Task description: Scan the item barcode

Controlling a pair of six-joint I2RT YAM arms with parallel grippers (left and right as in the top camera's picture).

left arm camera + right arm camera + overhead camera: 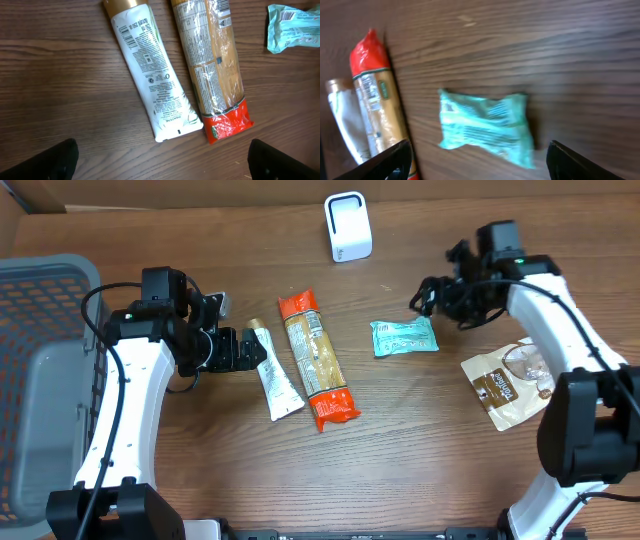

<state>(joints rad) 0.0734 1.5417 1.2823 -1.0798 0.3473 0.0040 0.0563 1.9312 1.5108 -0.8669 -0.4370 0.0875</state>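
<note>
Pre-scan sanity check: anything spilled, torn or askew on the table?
Nothing spilled or visibly torn. The small teal plastic packet is crumpled, so its print looks wrinkled. The white squeeze tube with gold cap, long red-ended pasta pack and brown pouch lie flat, just loosely angled.

A white plastic tube with a gold cap point(152, 75) lay slanted on the dark wooden table point(60, 90), just beside a clear red-ended spaghetti packet point(215, 70). A crumpled teal wrapper point(292, 27) sat apart at the upper right.
</note>
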